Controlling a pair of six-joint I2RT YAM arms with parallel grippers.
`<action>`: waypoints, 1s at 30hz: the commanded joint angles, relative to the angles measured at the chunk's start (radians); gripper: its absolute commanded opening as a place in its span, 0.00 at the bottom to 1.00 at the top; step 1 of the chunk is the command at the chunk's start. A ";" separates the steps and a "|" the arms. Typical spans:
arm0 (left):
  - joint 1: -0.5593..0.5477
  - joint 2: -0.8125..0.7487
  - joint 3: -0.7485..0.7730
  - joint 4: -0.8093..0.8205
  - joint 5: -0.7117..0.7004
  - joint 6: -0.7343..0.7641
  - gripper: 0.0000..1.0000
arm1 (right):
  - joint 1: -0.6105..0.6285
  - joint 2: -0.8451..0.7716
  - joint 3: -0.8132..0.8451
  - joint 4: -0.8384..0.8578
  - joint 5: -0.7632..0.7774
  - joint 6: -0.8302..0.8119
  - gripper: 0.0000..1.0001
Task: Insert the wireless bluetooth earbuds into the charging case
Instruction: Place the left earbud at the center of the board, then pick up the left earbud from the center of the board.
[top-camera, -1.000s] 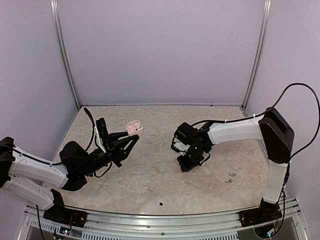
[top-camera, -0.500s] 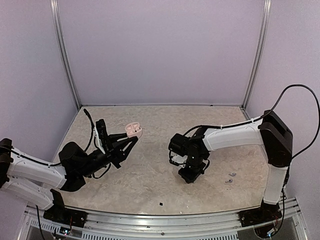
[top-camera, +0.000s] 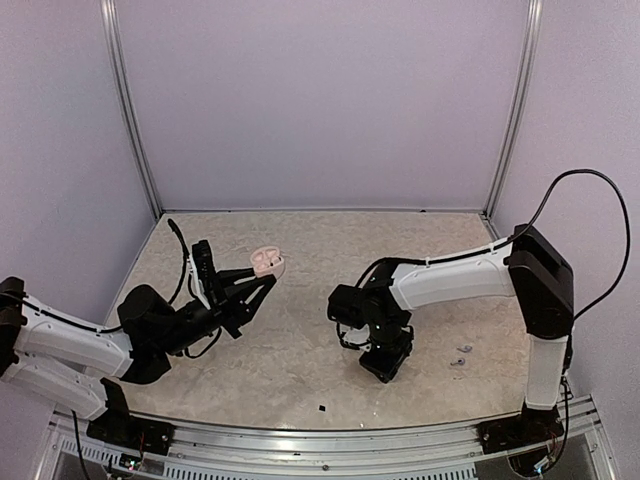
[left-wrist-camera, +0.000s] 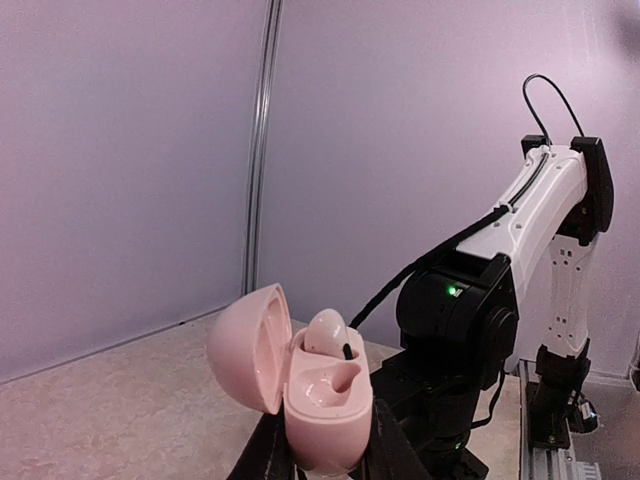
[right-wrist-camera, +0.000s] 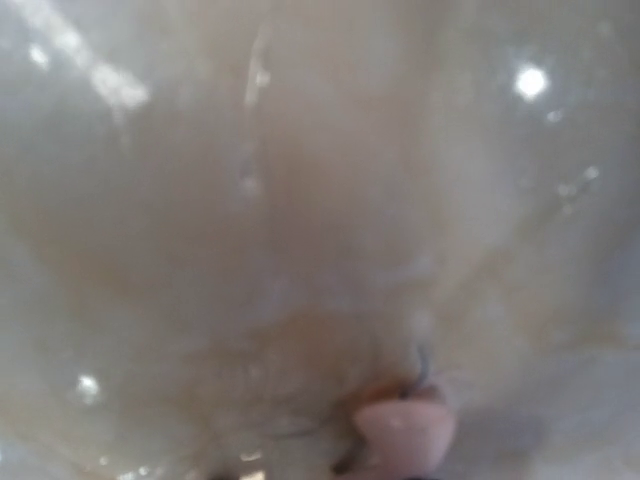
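Note:
My left gripper (top-camera: 262, 276) is shut on the base of the pink charging case (top-camera: 267, 261), holding it up above the left of the table with its lid swung open. In the left wrist view the charging case (left-wrist-camera: 322, 395) stands upright between my fingers (left-wrist-camera: 268, 458). One pale earbud (left-wrist-camera: 326, 332) sits in its far socket, and the near socket is bare. My right gripper (top-camera: 385, 362) points straight down at the tabletop near the middle. Its wrist view is a blurred close-up of the table with a pale pink earbud (right-wrist-camera: 405, 430) at the bottom edge. Its fingers do not show.
Two small pale bits (top-camera: 461, 354) lie on the table right of the right gripper. A tiny dark speck (top-camera: 322, 408) lies near the front rail. The marbled table (top-camera: 300, 340) is walled by lilac panels at the back and sides.
My right arm has swung toward the front, keeping its gripper down close to the table. My left arm and the case have barely moved.

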 joint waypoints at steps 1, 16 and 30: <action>0.009 -0.021 -0.019 0.032 0.007 0.005 0.02 | 0.004 0.043 0.032 -0.024 0.028 -0.014 0.41; 0.008 -0.058 -0.040 0.032 -0.005 0.026 0.02 | -0.058 0.094 0.133 -0.022 -0.014 -0.059 0.34; 0.018 -0.045 -0.044 0.049 0.007 0.020 0.02 | -0.065 0.113 0.156 -0.033 -0.031 -0.066 0.30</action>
